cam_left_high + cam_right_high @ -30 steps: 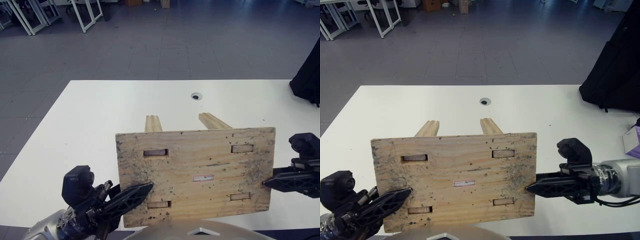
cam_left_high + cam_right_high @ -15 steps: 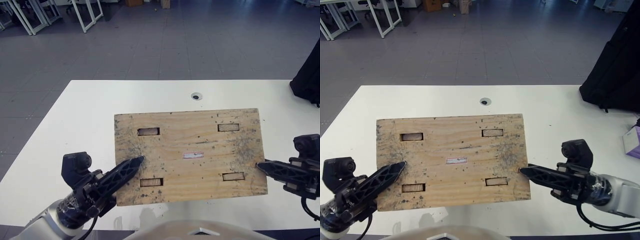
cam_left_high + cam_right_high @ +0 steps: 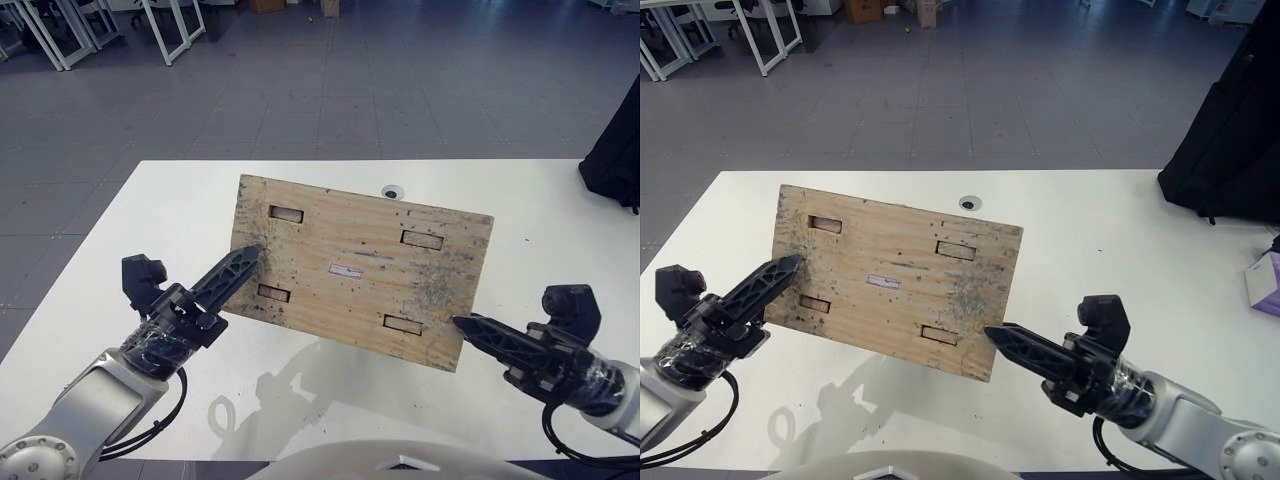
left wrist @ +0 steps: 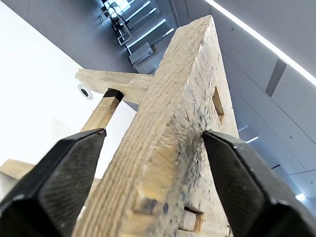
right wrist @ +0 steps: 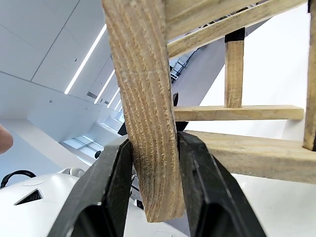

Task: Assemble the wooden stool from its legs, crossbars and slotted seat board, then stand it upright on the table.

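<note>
The assembled stool hangs above the white table (image 3: 560,210), and its slotted seat board (image 3: 350,270) faces me, tilted with the left side farther forward. My left gripper (image 3: 245,258) is opening at the board's left edge. At the board's lower right corner my right gripper (image 3: 462,324) is shut on it. In the left wrist view the fingers (image 4: 54,187) flank the board's edge (image 4: 173,128), with a leg (image 4: 101,113) and a crossbar (image 4: 118,84) behind. The right wrist view has both fingers (image 5: 106,187) pressed on the board (image 5: 143,108), and shows legs (image 5: 234,69) and a crossbar (image 5: 237,112).
A round cable hole (image 3: 391,190) sits in the table just beyond the board. A black bag (image 3: 1230,140) stands on the table's right side, and a small purple box (image 3: 1265,280) lies at the right edge. Bare tabletop lies under and around the stool.
Both grippers carried the stool forward. The seat board turned to face me, hiding the legs, then rotated so its left side swung farther forward than its right.
</note>
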Motion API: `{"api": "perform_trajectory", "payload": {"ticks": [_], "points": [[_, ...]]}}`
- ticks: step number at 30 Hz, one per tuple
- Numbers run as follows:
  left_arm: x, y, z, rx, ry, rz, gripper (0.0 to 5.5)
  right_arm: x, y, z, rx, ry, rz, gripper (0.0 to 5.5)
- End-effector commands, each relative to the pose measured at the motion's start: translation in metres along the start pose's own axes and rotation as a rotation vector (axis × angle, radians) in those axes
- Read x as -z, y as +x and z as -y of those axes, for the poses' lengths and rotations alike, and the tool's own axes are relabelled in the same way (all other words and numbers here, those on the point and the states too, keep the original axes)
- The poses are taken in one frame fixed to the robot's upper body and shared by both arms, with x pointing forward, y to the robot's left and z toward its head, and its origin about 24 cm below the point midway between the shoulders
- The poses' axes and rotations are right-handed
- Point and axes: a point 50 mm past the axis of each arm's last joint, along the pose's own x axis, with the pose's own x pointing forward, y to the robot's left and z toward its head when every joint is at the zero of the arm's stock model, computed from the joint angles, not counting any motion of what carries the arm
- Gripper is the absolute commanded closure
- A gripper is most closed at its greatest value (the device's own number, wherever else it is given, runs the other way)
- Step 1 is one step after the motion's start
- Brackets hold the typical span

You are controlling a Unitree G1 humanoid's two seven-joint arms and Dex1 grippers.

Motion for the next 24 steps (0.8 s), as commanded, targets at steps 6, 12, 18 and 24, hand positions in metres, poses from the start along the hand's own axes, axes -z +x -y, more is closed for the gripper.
{"api": "perform_trajectory", "payload": {"ticks": [6, 12, 18, 24], "points": [[-0.001, 0.006, 0.031, 0.171, 0.066, 0.049, 0.95, -0.021, 0.029, 0.011, 0.078, -0.032, 0.258, 4.22], [-0.007, 0.009, 0.029, 0.151, 0.078, 0.078, 0.95, -0.031, 0.060, -0.004, 0.104, 0.057, 0.454, 4.21], [-0.015, 0.010, 0.025, 0.086, 0.080, 0.129, 0.95, -0.041, 0.073, -0.022, 0.184, 0.202, 0.587, 4.21], [-0.019, 0.012, 0.022, 0.051, 0.090, 0.134, 0.95, -0.049, 0.063, -0.010, 0.349, 0.248, 0.649, 4.21]]}}
